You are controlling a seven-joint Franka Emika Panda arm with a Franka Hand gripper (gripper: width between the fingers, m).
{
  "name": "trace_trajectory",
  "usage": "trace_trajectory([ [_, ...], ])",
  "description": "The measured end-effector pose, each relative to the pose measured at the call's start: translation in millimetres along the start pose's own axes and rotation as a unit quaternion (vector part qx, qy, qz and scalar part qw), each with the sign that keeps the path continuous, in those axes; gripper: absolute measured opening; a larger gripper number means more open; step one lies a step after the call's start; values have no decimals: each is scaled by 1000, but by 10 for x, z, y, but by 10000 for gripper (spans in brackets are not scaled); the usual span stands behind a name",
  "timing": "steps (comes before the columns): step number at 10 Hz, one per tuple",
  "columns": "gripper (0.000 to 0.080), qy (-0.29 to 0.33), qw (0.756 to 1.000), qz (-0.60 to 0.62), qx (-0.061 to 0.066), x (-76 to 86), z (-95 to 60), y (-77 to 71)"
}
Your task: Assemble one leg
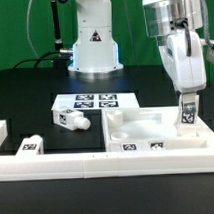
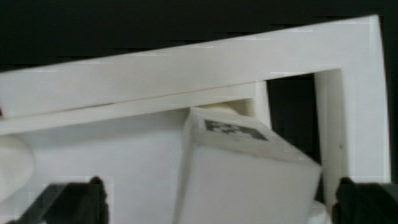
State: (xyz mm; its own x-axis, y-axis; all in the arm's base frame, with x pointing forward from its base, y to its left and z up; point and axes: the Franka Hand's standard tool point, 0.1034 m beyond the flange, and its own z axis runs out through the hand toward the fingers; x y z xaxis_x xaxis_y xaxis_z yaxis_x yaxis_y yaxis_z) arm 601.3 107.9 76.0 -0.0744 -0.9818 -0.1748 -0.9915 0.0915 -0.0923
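My gripper is open at a leg, a small white block with a black-and-white tag. The leg is upright at the far right corner of the large white tray-shaped panel. In the wrist view the leg stands between my two dark fingertips, with the gripper right over the panel's raised corner rim. Whether the leg's lower end touches the panel is hidden. Two loose legs lie on the black table at the exterior view's left, one near the marker board, one near the front.
The marker board lies behind the panel, in front of the robot base. A long white rail runs along the table's front edge. Another white piece shows at the exterior view's far left.
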Motion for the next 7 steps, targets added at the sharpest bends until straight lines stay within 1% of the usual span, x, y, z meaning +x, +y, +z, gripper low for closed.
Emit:
trace_trajectory([
  [1,645,0,999,-46,0,2,0,0],
  [2,648,1,996,-93,-6,0,5,16],
  [3,648,6,988,-154,-31,-9,9,66],
  [4,648,11,974,-223,-45,-13,-5,61],
  [5,648,12,959,-278,-52,-31,-27,43],
  [6,648,10,943,-328,-56,-42,-37,34],
  [7,648,10,921,-384,-60,-44,-46,17],
])
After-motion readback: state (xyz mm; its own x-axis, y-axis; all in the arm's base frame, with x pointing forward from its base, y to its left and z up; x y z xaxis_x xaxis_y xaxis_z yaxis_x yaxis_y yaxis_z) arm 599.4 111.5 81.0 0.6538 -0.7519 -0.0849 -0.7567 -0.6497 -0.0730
